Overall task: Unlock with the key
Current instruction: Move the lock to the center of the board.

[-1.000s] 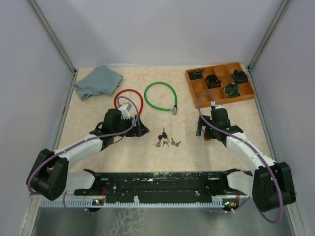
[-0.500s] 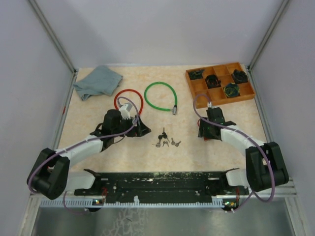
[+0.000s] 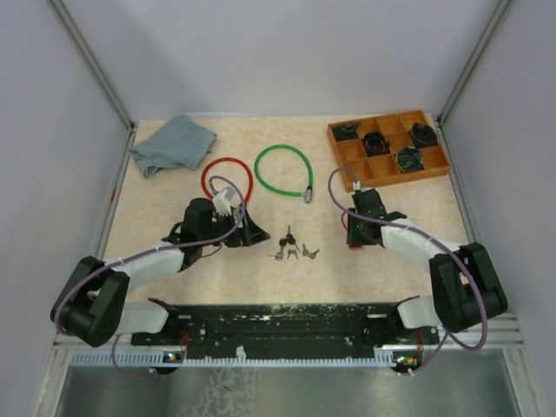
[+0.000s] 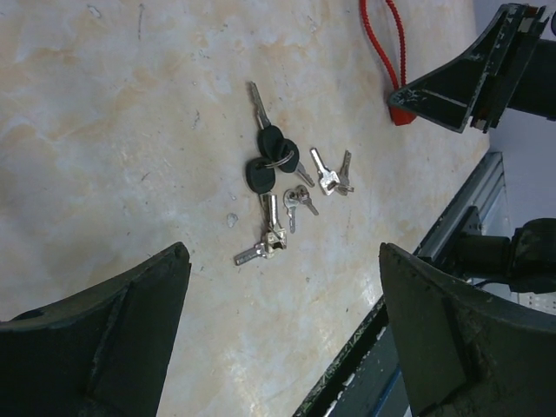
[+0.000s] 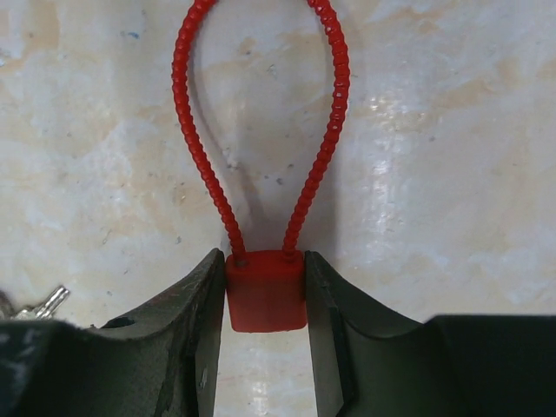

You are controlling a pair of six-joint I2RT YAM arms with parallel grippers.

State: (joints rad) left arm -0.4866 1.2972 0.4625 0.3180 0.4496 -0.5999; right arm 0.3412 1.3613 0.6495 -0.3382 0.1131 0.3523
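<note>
A small red padlock [image 5: 265,295] with a ribbed red cable loop [image 5: 195,113] lies on the table. My right gripper [image 5: 263,261] is shut on its body, with both fingers pressed against its sides. From above, that right gripper [image 3: 354,234] sits low at centre right. A bunch of keys [image 3: 291,247], some black-headed and some bare silver, lies between the arms. My left gripper [image 4: 282,254] hovers open just short of the keys [image 4: 278,174], holding nothing. In the left wrist view, the right gripper [image 4: 460,82] and the padlock [image 4: 400,115] show at the top right.
A red cable ring [image 3: 228,178] and a green cable ring [image 3: 282,169] lie behind the left gripper [image 3: 248,228]. A blue-grey cloth [image 3: 174,143] sits at the back left. A wooden compartment tray [image 3: 347,156] with dark items stands at the back right.
My right gripper's jaws have closed from wide open onto the red padlock's body, and that arm has shifted a little left. The left arm has barely moved.
</note>
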